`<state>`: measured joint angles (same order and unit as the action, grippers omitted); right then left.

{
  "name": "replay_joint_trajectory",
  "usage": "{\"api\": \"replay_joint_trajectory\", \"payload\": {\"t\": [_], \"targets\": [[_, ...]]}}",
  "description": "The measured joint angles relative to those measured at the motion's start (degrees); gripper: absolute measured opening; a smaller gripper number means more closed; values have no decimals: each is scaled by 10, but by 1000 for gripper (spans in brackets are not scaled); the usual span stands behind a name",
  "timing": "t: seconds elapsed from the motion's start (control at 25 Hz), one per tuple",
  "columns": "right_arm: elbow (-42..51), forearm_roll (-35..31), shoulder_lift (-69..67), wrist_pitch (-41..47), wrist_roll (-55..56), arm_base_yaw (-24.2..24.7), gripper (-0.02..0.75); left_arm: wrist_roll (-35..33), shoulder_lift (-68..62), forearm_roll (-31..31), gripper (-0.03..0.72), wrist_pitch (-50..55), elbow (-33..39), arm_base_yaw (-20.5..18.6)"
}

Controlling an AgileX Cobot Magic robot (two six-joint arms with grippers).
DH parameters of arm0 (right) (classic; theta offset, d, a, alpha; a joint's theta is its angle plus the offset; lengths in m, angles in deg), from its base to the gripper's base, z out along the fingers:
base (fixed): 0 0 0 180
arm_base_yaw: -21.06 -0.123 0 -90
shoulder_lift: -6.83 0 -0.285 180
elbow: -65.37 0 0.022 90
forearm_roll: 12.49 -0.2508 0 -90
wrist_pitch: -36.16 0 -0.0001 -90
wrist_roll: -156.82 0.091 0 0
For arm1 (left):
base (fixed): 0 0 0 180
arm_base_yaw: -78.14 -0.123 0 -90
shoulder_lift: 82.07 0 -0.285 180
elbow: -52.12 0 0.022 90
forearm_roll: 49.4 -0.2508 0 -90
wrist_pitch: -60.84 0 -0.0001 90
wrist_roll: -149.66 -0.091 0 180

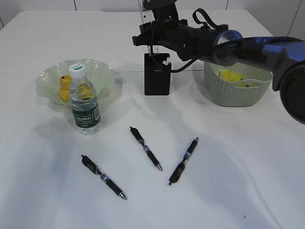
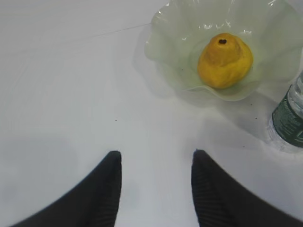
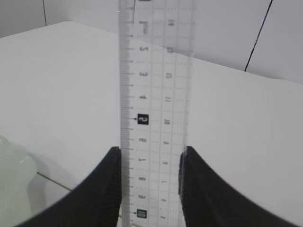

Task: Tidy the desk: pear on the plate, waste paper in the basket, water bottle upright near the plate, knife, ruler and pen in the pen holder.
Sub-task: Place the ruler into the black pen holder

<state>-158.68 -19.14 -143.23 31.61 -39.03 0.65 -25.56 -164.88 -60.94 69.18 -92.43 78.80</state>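
Observation:
My right gripper [image 3: 150, 153] is shut on the clear ruler [image 3: 154, 94], holding it by both long edges. In the exterior view the ruler [image 1: 144, 14] stands upright in the right gripper [image 1: 155, 15] above the black pen holder [image 1: 157, 76]. The yellow pear [image 2: 225, 61] lies in the pale green plate [image 2: 170, 28]. The water bottle [image 1: 85, 105] stands upright in front of the plate [image 1: 50, 76]. Yellow waste paper [image 1: 231, 76] lies in the basket [image 1: 238, 93]. My left gripper [image 2: 156, 153] is open over bare desk, short of the plate. The knife is out of view.
Three black pens lie on the front of the desk [image 1: 38, 191]: one on the left [image 1: 103, 177], one in the middle [image 1: 146, 148] and one on the right [image 1: 183, 161]. The right arm [image 1: 228, 45] stretches across above the basket.

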Motion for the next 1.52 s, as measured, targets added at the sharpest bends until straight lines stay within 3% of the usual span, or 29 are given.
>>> {"api": "replay_joint_trajectory", "payload": {"t": [1.52], "targets": [[0,-79,-26,14,0,10,276,0,0,0,341,-1,0,0]]}}
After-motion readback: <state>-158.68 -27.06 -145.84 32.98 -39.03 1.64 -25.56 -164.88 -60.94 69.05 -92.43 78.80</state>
